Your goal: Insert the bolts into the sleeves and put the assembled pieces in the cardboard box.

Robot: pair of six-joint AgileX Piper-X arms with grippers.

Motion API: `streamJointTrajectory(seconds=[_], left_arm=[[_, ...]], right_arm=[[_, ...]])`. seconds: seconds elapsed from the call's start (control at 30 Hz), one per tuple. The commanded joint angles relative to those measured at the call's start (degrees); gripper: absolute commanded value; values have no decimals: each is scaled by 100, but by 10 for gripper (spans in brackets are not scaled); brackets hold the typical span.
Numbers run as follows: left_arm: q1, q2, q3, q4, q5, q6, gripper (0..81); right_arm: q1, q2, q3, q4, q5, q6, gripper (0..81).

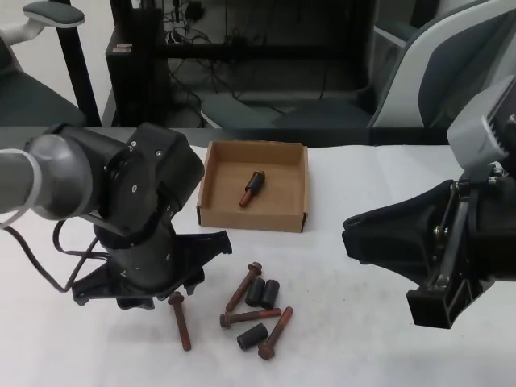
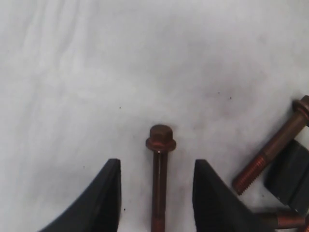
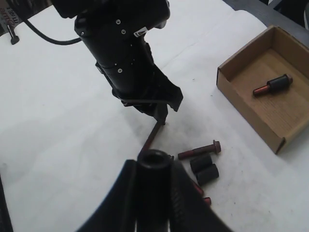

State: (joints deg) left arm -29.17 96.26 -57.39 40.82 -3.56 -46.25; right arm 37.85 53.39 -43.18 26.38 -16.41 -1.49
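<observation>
The bench (image 1: 379,355) in front of you is covered in white. Nearest to you on it lies the unassembled stock, a cluster of loose bolts (image 1: 250,316) and loose sleeves (image 1: 252,335) lying close together and pointing different ways. A lone bolt (image 1: 179,320) lies just to the left of that cluster.

Your left pincer (image 2: 158,163) stands over the lone bolt with its fingers spread wide. One finger is on each side of the shank and neither touches it. The bolt's hexagonal head lies just past the fingertips (image 2: 113,169). Off to one side of that pincer, another bolt (image 2: 273,147) lies aslant with a dark sleeve right beside it.

Your right pincer (image 3: 152,166) is on the right of the bench, apart from the cluster and from the box. It is closed on a black sleeve (image 3: 153,157), gripped between the two fingers with its open end turned towards the wrist camera.

Farther off, beyond the cluster and between your two arms, the cardboard box (image 1: 211,189) sits on the bench with its top open. One assembled piece (image 1: 251,187) lies aslant on its floor, a reddish bolt with a black sleeve on one end.

Behind the bench you have dark frames, cables and grey chairs (image 1: 451,64).
</observation>
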Motion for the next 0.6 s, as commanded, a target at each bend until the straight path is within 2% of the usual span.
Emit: streamJointTrajectory(seconds=[0.0, 0.1, 0.5, 0.57], left_arm=[[-20, 184, -8, -108, 243, -87, 473], [-36, 441, -8, -108, 660, -397, 473], [-349, 781, -8, -108, 308, -379, 473], [-348, 777, -8, -108, 214, -300, 433]], right_arm=[[-22, -55, -79, -56, -21, -7, 4], [-22, -55, -79, -56, -21, -7, 4], [-22, -55, -79, -56, -21, -7, 4], [-22, -55, -79, -56, -21, -7, 4]])
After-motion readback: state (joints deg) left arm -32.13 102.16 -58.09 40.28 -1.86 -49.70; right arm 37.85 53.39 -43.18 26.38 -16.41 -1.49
